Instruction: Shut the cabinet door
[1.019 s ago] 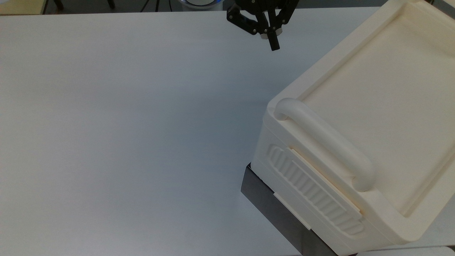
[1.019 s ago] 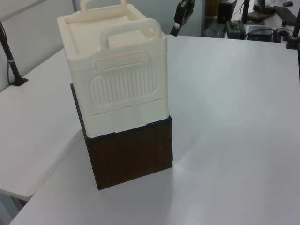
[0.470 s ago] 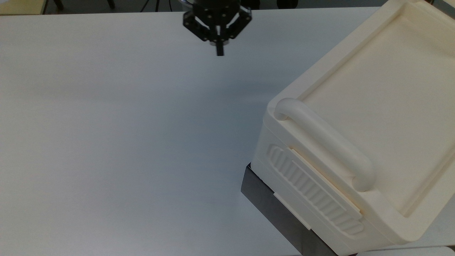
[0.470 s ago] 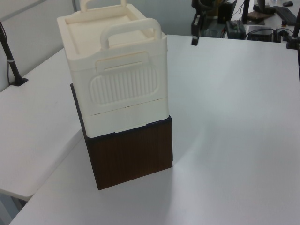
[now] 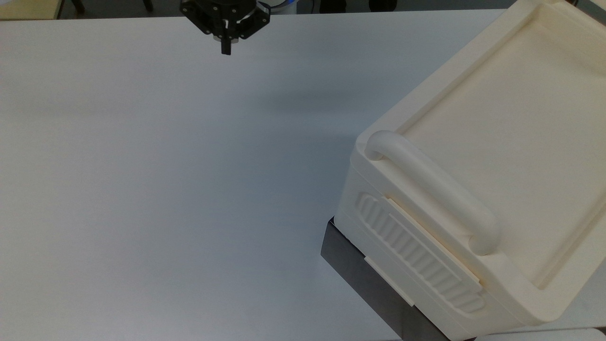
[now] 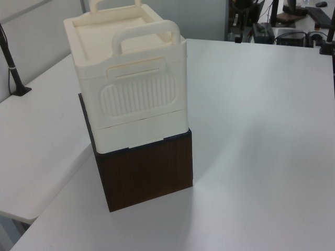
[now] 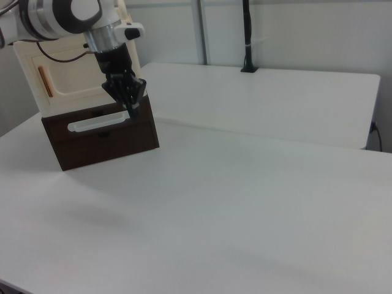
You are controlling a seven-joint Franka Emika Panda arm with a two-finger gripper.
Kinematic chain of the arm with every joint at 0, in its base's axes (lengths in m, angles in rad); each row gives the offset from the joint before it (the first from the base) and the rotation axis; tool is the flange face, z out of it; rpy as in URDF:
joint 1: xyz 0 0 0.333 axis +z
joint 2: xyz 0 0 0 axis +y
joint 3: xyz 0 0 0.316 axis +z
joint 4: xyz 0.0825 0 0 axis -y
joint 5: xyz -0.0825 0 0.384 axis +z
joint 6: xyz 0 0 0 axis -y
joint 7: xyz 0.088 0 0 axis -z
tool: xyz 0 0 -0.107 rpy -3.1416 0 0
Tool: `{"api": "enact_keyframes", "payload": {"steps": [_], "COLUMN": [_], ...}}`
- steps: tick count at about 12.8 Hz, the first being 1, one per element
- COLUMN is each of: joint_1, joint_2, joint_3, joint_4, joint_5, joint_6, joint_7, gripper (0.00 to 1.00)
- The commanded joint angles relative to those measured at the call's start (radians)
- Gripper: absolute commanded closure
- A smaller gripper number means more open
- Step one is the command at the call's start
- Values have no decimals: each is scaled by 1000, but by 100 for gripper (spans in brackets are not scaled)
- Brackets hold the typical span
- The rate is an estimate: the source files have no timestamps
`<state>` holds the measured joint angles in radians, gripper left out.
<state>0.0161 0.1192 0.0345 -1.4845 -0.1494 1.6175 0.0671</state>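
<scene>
Gripper (image 5: 226, 47) has moved left along the far table edge in the top view over the last second: it was top centre-right, close to the cabinet corner, and now sits top centre-left, well apart from the cabinet (image 5: 478, 156). Fingers pinched together, nothing between them; the right view shows the same, the gripper (image 7: 133, 109) hanging tip-down with the jaws closed and empty. In the right view the cabinet door (image 7: 73, 82) sits on the cream face at the right view's left, copper-orange strip (image 7: 45, 81) near its left end, and looks flush with the body, no gap I can make out. The arm partly covers that face, so I can't confirm the whole edge. Dark base (image 7: 104, 138) with its pale bar handle below. In the left view the ribbed side panel (image 6: 137, 94) faces the camera; cabinet unmoved on the table (image 5: 165, 189). My read: the retreat plus a flush door means the close is likely done and the arm is backing off, not lining up another push.
</scene>
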Motion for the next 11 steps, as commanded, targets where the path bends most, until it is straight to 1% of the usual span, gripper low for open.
{"api": "enact_keyframes", "payload": {"steps": [1,2,3,4,5,8,11], "joint_1": [-8,-10,-10,-10,-10,-27,-28], "joint_2": [-35,-32,-32,-33,-33,-36,-39], "joint_3": [-19,-19,-19,-19,-19,-19,-19], "joint_4": [-43,-45,-46,-49,-49,-48,-43], "joint_5": [-10,-10,-10,-10,-10,-10,-10], "joint_6": [-1,4,4,2,1,-4,-5], "joint_7": [5,5,5,5,5,3,5], "gripper": [50,27,23,5,0,0,0]}}
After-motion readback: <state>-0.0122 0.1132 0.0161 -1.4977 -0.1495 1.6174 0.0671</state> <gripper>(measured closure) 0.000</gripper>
